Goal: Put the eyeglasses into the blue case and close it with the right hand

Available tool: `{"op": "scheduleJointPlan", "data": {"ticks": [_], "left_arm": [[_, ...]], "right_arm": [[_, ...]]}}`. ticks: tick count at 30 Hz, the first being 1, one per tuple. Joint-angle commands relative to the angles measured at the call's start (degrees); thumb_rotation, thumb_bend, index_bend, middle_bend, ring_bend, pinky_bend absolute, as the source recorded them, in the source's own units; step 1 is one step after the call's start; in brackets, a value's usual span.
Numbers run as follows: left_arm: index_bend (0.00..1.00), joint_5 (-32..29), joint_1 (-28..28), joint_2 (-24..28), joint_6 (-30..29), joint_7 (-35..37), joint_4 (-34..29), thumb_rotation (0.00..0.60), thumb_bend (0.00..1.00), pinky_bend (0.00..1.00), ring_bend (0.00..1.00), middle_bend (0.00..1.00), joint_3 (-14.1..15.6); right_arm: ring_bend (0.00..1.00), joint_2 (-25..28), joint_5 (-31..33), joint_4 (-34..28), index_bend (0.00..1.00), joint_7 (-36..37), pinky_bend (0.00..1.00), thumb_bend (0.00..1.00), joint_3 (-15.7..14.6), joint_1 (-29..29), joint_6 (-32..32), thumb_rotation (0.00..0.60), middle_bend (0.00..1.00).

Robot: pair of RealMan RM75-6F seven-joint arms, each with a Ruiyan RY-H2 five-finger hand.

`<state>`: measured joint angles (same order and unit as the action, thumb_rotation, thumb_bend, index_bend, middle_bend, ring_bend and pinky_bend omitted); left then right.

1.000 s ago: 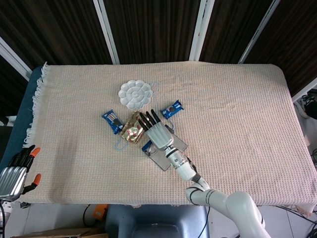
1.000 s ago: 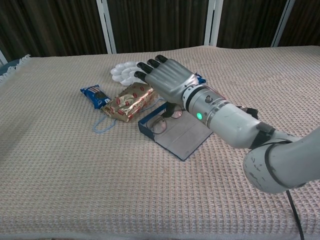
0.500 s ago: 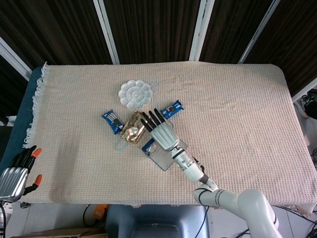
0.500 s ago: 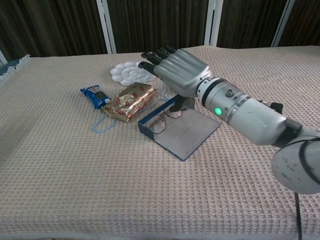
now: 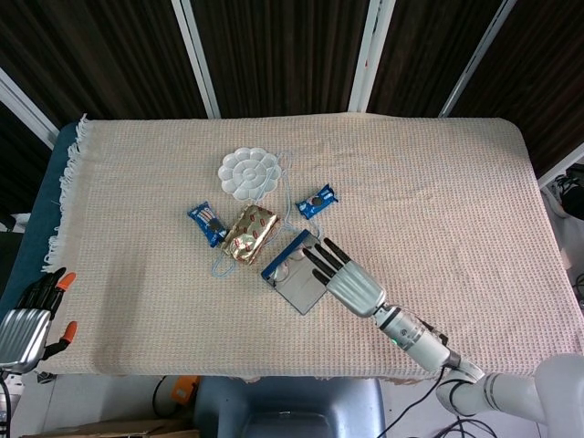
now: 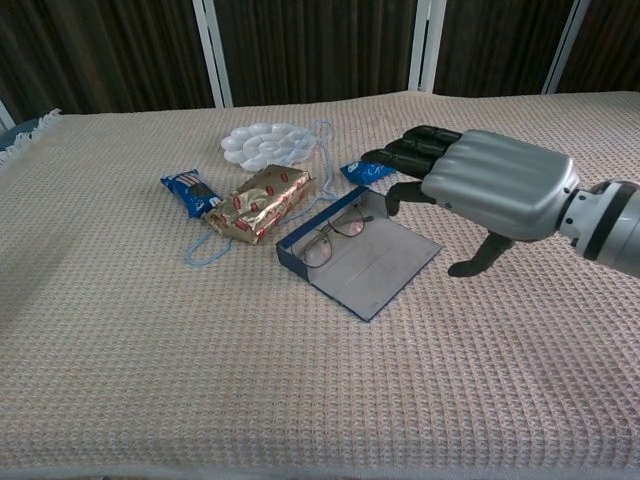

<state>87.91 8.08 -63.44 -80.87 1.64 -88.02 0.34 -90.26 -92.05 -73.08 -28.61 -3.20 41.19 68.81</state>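
Right robot hand [image 6: 490,190] empty, fingers spread, palm down, just right of open blue case [image 6: 358,251], eyeglasses [image 6: 333,236] inside.

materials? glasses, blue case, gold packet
Eyeglasses: thin dark wire frame, likely metal, clear lenses. Blue case: stiff flat panels, matte grey lining, maybe covered board. Gold packet: glossy crinkled foil wrap, red print.

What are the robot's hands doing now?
Right hand open, beside the case. Left hand idle at table edge. Eyeglasses inside blue case, lid open.
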Motion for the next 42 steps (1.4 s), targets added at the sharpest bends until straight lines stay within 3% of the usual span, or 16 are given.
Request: {"op": "scheduleJointPlan", "data": {"ticks": [1, 13, 19, 24, 42], "left_arm": [[0.0, 0.0, 0.0, 0.0, 0.1, -0.1, 0.1, 0.6, 0.4, 0.13, 0.0, 0.0, 0.0], [0.0, 0.1, 0.3, 0.0, 0.5, 0.2, 0.2, 0.6, 0.4, 0.13, 0.0, 0.0, 0.0], [0.0, 0.2, 0.4, 0.1, 0.8, 0.1, 0.1, 0.6, 0.41, 0.13, 0.0, 0.0, 0.1], [0.0, 0.2, 0.3, 0.2, 0.5, 0.7, 0.2, 0.6, 0.41, 0.13, 0.0, 0.0, 0.0], [0.0, 1.0, 0.4, -0.3, -0.1, 1.2, 0.9, 0.6, 0.41, 0.13, 0.0, 0.0, 0.1]], "right_arm": [[0.0, 0.1, -1.0, 1.5, 0.5, 1.8, 0.0, 0.26, -0.8, -0.8, -0.2, 0.6, 0.0], [0.0, -9.2, -2.7, 16.1, 0.66, 8.0, 0.0, 0.27, 0.4, -1.7, -0.3, 0.6, 0.09], [0.0, -12.3, -3.1, 21.2, 0.65, 9.2, 0.0, 0.4, 0.9, -1.2, -1.3, 0.6, 0.1], [0.0, -13.1, -3.4, 22.8, 0.64, 10.0, 0.0, 0.44, 1.2, -0.9, -1.7, 0.6, 0.1], [0.0, -13.6, -3.6, 22.7, 0.62, 6.3, 0.0, 0.44, 2.1, 0.3, -4.5, 0.6, 0.1]]}}
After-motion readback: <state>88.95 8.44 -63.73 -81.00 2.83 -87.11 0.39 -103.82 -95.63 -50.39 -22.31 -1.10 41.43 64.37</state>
